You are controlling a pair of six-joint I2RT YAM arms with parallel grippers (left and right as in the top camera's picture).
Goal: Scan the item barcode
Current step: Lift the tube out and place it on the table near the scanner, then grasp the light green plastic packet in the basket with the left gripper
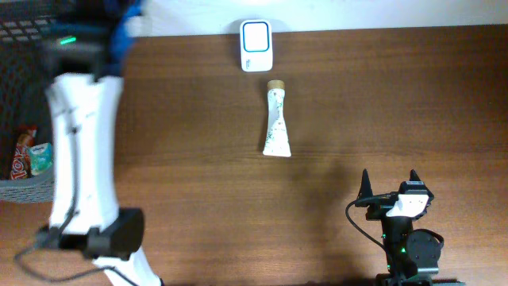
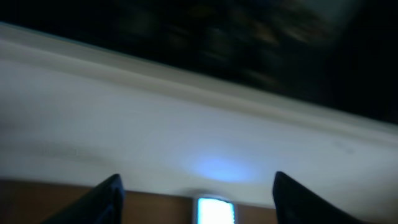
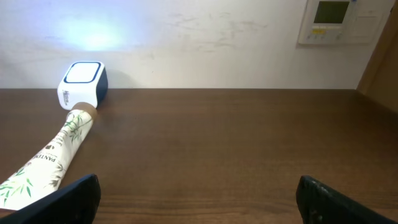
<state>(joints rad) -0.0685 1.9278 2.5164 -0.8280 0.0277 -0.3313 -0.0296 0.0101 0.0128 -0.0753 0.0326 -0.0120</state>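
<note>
Overhead view: the tube (image 1: 277, 119) is lying flat on the worktop (image 1: 397, 95), its cap pointing at the scanner (image 1: 256, 45) and sitting just short of it, not touching.
Tube contact: nothing is gripping or touching it; both arms are well apart from it.
Left wrist view: the left pincer (image 2: 196, 177) is showing its fingers wide apart with nothing between them, facing a pale wall with the scanner's lit window low in the picture.
Left arm: it is reaching toward the far left corner, near the basket (image 1: 20, 189) holding a few packets (image 1: 30, 155); its tip is coming out blurred from above.
Right pincer (image 1: 390, 176): it is sitting at the near right edge, jaws fully apart and empty, looking across at the tube and scanner.
Step in hand: judging by this layout, the tube is lying free in front of the scanner, so no scan is happening right now.
Barcode: no view is showing it, so which face is carrying it cannot be told.
Next move calls for: the left pincer reaching down into the basket, leaving the tube lying.
</note>
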